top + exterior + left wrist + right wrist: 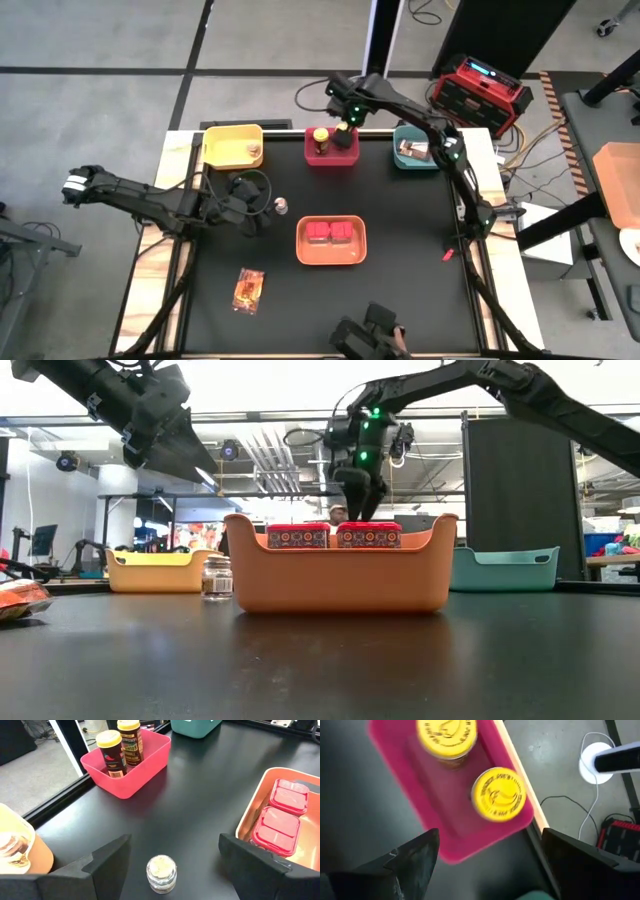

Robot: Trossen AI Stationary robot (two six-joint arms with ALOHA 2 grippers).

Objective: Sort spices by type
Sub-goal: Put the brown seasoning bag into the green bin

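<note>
Spices are mostly sorted already. 2 yellow-lidded jars (321, 139) stand upright side by side in the red tray (331, 158) at the far edge of the table. 2 red tubs (331, 233) lie together in the orange tray (331, 254) near the middle. 1 clear shaker (281, 206) stands alone on the black table (410, 220), and another shaker (254, 153) is inside the yellow tray (229, 140). 1 printed packet (248, 289) lies flat near the front edge, and a second packet (411, 150) rests in the teal tray (416, 163). The right gripper (485, 852) hangs above the red tray with fingers spread wide, holding nothing. The left gripper (172, 852) is low over the table, its fingers spread apart, with the lone shaker between them but not touched.
</note>
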